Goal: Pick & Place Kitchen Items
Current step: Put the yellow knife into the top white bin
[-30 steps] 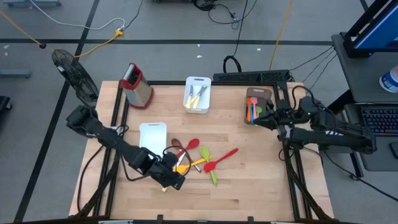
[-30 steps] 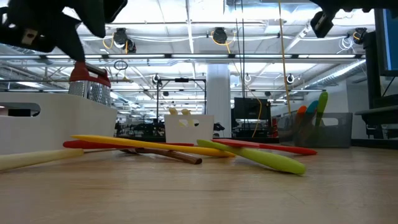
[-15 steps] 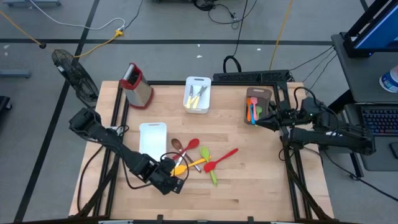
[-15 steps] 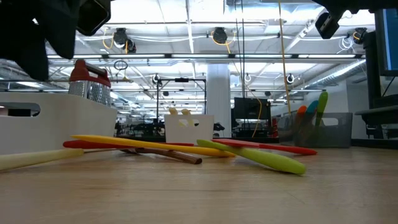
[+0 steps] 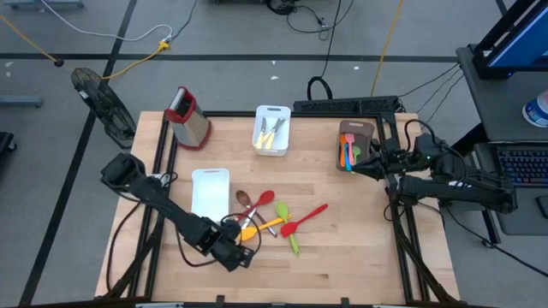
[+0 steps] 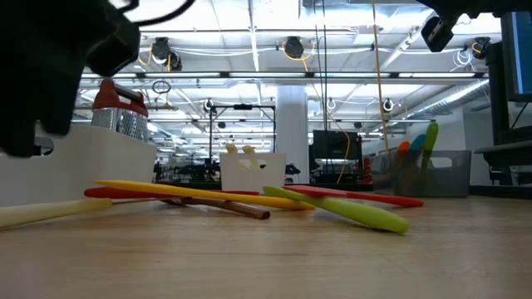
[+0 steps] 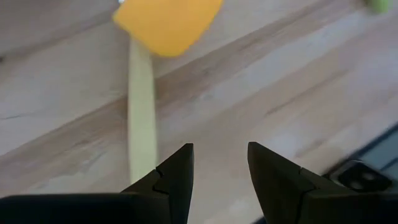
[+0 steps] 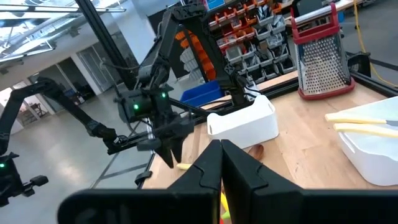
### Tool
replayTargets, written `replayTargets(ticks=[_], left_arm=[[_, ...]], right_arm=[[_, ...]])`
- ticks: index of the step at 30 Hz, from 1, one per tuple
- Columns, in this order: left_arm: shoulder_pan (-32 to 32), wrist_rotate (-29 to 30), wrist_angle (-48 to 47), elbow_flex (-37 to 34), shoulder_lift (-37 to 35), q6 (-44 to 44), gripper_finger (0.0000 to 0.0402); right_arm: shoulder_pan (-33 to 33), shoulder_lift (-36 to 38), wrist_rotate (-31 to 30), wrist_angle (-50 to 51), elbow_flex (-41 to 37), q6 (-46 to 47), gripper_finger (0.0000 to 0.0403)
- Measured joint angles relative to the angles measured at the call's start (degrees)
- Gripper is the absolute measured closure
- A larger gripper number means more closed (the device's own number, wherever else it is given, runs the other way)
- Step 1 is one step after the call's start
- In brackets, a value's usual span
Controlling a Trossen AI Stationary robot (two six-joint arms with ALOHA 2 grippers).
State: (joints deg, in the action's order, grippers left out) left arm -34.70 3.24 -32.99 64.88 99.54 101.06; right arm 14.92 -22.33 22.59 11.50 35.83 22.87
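Lower centre of the high view, the left tool (image 5: 241, 257) hovers low over the counter (image 5: 360, 248), jaws parted and empty, beside a pale-handled utensil under an orange spatula (image 7: 163, 22). Just beyond, mid-frame, the loose pile (image 5: 272, 218) waits: red spoons, a lime spatula, yellow and brown pieces, smooth silicone heads on slim handles. That looks like the work left. Beside it a white tray (image 5: 210, 190) sits. Farther up, another white tray (image 5: 272, 130) holds pale utensils; at right the brown tray (image 5: 350, 130) holds bright ones, seemingly sorted. The right tool (image 5: 358, 166) rests there, pinched closed. Upper left, the steel grater (image 5: 188, 117).
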Motion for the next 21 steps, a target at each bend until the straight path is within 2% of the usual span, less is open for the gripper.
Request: replayTargets(ticks=[7, 21], left_arm=[[0.1, -3.2, -0.4, 0.0, 2.7, 2.1, 0.0247], [0.1, -1.7, -7.4, 0.0, 2.6, 2.1, 0.0247]], right_arm=[[0.0, 0.0, 0.0, 0.0, 0.0, 0.0, 0.0403], [0.0, 0.0, 0.0, 0.2, 0.0, 0.0, 0.0403]])
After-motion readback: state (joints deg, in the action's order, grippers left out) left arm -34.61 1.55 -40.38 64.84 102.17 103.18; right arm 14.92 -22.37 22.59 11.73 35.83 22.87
